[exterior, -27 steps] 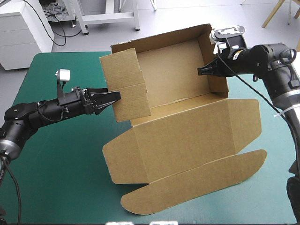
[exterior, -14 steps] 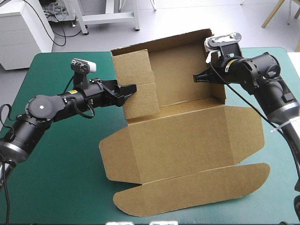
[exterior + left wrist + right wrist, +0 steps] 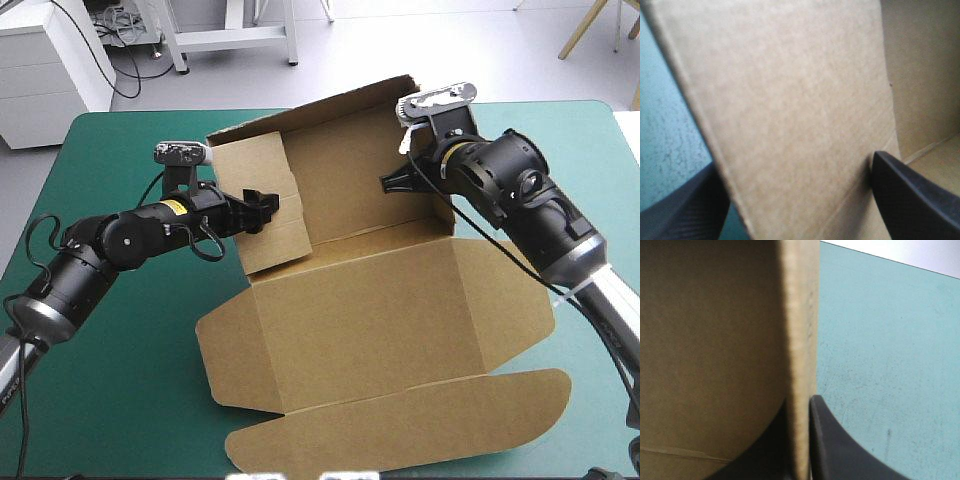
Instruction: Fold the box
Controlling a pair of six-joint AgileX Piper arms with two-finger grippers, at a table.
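The brown box (image 3: 360,300) sits mid-table on the teal-green cover (image 3: 130,380); back and side walls stand raised, the lid (image 3: 400,425) lies flat; the right gripper (image 3: 388,184) pinches the right wall (image 3: 800,340); the left gripper (image 3: 262,203) straddles the left wall (image 3: 250,165), fingers spread, apparently not clamping; tucking is probably left.

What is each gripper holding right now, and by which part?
The right gripper is shut on the box, pinching its raised right wall by the edge. The left gripper holds nothing: its fingers stand apart, straddling the left wall.
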